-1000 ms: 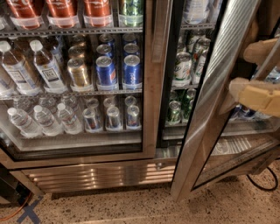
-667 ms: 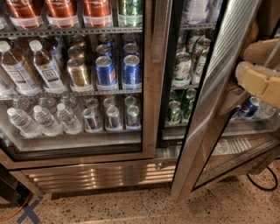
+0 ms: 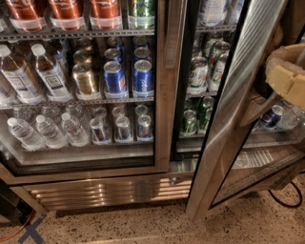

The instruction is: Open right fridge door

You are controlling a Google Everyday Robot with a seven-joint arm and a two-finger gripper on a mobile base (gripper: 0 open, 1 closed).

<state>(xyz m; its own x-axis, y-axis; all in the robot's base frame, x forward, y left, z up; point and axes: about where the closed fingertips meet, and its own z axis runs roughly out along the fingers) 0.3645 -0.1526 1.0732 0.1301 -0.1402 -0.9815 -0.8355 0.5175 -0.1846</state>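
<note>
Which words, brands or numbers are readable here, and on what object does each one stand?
"pepsi": on the blue cans.
Bottle labels, red cans, green cans: too blurred to read.
Gripper, at the right edge by the open right fridge door: no text.

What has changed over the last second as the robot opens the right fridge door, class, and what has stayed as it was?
The pincer, at the right edge of the view beside the right fridge door, has closed. Nothing is visibly taken hold of or let go. The door stays swung open at much the same angle. The left door remains shut, and the cans and bottles are unmoved.
</note>
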